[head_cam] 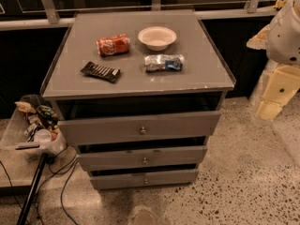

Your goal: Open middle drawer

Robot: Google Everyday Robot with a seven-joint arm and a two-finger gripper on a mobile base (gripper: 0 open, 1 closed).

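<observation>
A grey cabinet [140, 86] with three flat-fronted drawers stands in the middle of the camera view. The middle drawer [108, 158] has a small round metal knob [145, 161] at its centre, and a dark gap shows above its front. The top drawer [103, 129] is above it and the bottom drawer [117, 179] is below it. My gripper [272, 100], pale cream under the white arm [286, 32], hangs at the right edge. It is well right of the cabinet, well above the top drawer, and touches nothing.
On the cabinet top lie a crushed red soda can [113, 44], a white bowl [157, 37], a blue-and-silver snack bag [163, 63] and a dark snack bar [100, 71]. A clear bin of trash [35, 125], cables and a black pole [30, 193] are at the left. The floor is speckled.
</observation>
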